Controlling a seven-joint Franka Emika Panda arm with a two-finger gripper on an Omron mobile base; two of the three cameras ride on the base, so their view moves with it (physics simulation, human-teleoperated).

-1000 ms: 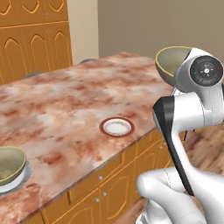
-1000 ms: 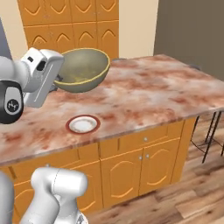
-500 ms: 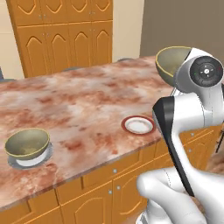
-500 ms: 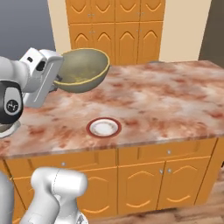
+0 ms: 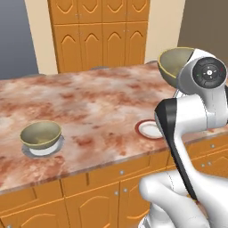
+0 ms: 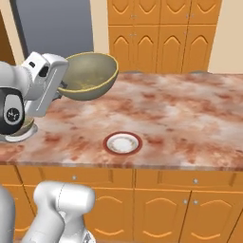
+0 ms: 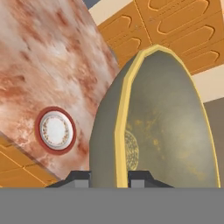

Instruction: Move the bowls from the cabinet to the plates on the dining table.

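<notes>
My gripper (image 6: 63, 87) is shut on the rim of one olive-bronze bowl (image 6: 89, 76), held up above the dining table (image 6: 190, 114). In the hand view the fingertips (image 7: 78, 180) pinch the yellowish rim of that bowl (image 7: 157, 127). The red-rimmed plate (image 6: 123, 143) lies bare near the table's front edge, below and to the right of the held bowl. A second bowl (image 5: 40, 133) sits on the grey-rimmed plate (image 5: 44, 151) at the left of the table (image 5: 98, 102). My arm partly hides the red-rimmed plate (image 5: 148, 129) and the held bowl (image 5: 173, 66). The cabinet is in view.
Tall orange cupboards (image 5: 102, 31) stand behind the table against the wall. Orange doors with small knobs (image 6: 194, 181) run under the table's front edge. The marbled top is wide and flat between the two plates.
The whole picture has shifted: the base has driven along the table, so the red-rimmed plate and the seated bowl slid across both views. The arm keeps the bowl in the same raised pose.
</notes>
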